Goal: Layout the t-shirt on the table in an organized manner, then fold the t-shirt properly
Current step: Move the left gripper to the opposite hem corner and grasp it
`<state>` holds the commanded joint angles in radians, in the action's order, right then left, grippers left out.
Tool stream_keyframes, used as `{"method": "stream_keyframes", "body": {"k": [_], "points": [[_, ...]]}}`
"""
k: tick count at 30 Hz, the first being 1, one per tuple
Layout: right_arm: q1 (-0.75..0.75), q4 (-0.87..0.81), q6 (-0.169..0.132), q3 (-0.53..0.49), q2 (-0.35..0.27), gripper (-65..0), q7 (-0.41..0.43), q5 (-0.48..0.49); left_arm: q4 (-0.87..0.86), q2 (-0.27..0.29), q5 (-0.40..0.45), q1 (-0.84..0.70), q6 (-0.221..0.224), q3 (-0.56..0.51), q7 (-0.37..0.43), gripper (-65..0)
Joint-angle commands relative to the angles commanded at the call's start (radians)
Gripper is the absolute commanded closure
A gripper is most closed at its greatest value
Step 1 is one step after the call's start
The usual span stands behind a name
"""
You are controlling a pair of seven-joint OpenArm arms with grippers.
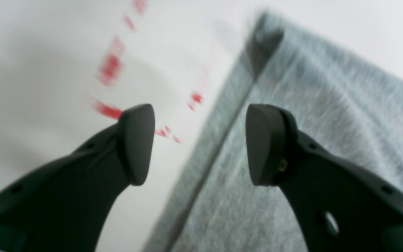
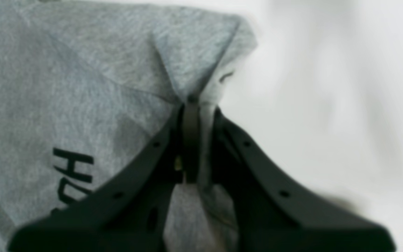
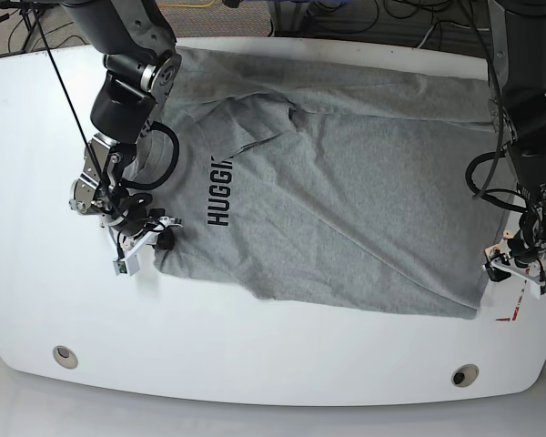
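- T-shirt [image 3: 346, 191] lies spread over the white surface [image 3: 255, 364]; lettering partly hidden by a fold.
- Right claw [image 2: 196, 105], at 9 o'clock, pinches a bunched shirt edge.
- Left claw [image 1: 200, 143], at 3 o'clock, gapes empty over the hem; view blurred.

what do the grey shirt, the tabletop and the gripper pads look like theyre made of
Light heather-grey t-shirt: looks like soft cotton-type knit, with flecked fibres and a stitched hem. Smooth white table: seems a hard laminate or plastic, faintly glossy. Matte black pads of the left end effector: probably moulded plastic or rubber; cannot tell which.
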<state>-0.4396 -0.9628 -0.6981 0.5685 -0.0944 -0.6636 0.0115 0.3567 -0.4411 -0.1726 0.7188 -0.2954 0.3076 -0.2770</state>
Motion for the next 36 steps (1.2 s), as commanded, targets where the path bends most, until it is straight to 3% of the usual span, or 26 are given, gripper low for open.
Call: {"method": "stream_keyframes", "body": {"k": [10, 15, 23, 25, 31, 36], "points": [[0.017, -0.008, 0.0, 0.0, -0.003, -3.8, 0.0, 0.005, -0.041, 0.009, 0.037, 0.006, 0.0, -0.002, 0.032, -38.9], [0.018, -0.008, 0.0, 0.0, -0.005, -3.8, 0.0, 0.006, -0.041, 0.048, 0.087, 0.006, 0.0, -0.002, 0.032, -38.9], [0.02, -0.008, 0.0, 0.003, -0.005, -3.8, 0.0, 0.008, -0.041, 0.101, 0.095, 0.005, 0.0, -0.002, 0.029, -37.9], [0.02, -0.008, 0.0, 0.003, -0.005, -3.8, 0.0, 0.008, -0.041, 0.107, 0.095, 0.003, 0.0, -0.002, 0.029, -33.9], [0.02, -0.008, 0.0, 0.003, -0.006, -3.8, 0.0, 0.008, -0.037, 0.112, 0.095, 0.0, 0.0, -0.002, 0.034, -10.3], [0.02, -0.008, 0.0, 0.002, -0.006, -3.8, 0.0, 0.005, -0.035, 0.112, 0.095, 0.0, 0.0, -0.002, 0.034, -3.6]]}}
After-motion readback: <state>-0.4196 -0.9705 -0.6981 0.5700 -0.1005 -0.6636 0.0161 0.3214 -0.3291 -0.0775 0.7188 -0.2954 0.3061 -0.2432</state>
